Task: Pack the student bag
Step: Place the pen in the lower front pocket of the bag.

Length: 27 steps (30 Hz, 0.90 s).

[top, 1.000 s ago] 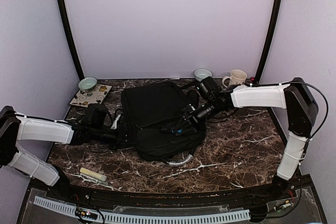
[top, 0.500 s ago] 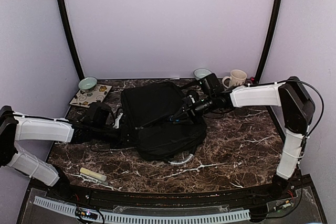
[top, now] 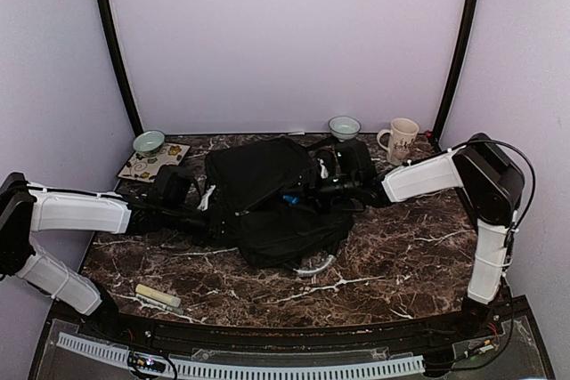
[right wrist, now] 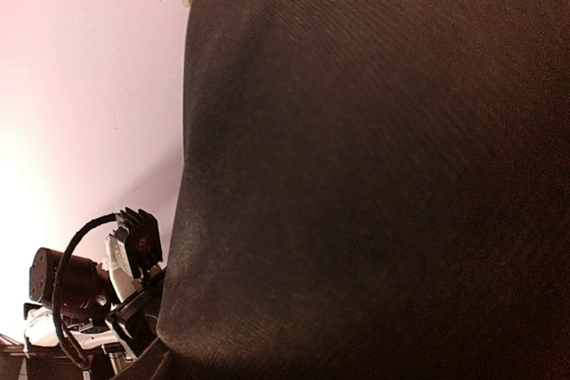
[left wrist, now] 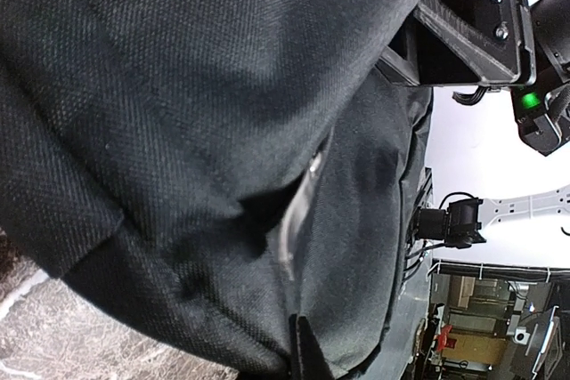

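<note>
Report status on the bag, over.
Left gripper shut on student bag, left edge. Right gripper over bag, jaws hidden. Bowl, mug beyond right arm.

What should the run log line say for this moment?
task: pack student bag | left gripper: shut on bag's left edge | right gripper: against bag's right side, jaws hidden

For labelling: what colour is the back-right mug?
The mug is cream; best seen in the top view.
</note>
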### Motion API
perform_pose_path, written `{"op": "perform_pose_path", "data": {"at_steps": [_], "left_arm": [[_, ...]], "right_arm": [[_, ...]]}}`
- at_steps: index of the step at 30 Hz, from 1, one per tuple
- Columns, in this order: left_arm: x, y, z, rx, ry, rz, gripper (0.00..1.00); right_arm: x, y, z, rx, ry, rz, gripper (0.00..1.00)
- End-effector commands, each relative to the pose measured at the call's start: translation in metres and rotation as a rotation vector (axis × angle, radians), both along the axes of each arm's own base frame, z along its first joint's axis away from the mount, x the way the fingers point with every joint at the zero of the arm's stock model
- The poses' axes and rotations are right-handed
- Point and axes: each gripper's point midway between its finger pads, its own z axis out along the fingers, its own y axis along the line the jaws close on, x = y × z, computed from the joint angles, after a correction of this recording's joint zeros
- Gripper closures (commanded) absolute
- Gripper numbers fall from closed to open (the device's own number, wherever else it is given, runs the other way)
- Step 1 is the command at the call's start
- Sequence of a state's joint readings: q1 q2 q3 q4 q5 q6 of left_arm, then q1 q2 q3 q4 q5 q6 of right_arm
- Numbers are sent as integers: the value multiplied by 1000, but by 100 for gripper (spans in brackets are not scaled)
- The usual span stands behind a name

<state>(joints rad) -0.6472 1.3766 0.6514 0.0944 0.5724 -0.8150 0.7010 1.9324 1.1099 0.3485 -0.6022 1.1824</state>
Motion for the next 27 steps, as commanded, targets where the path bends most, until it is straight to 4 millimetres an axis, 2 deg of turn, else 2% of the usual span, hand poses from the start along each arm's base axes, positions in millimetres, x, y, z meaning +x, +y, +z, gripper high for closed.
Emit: {"op": "perform_pose_path", "data": {"at_steps": [1, 4, 9, 12, 15, 22, 27], "left_arm": [[3, -15, 29, -73, -69, -55, 100], [7, -15, 31, -70, -76, -38, 100], [9, -15, 29, -70, -71, -21, 100], [10, -15, 28, -75, -72, -17, 100], [11, -18, 29, -81, -70, -22, 100], [13, -19, 28, -77, -66, -27, 100], [10, -17, 26, -58, -60, -36, 100]], "right_arm": [[22, 5, 12, -45, -127, -53, 36], [10, -16, 11, -169, -148, -19, 30], [-19, -43, 7, -310, -130, 74, 29], [-36, -52, 0, -357, -112, 116, 34], [-42, -50, 4, -359, -135, 127, 37], [-32, -36, 9, -339, -176, 122, 71], [-16, -24, 8, -346, -204, 121, 82]]}}
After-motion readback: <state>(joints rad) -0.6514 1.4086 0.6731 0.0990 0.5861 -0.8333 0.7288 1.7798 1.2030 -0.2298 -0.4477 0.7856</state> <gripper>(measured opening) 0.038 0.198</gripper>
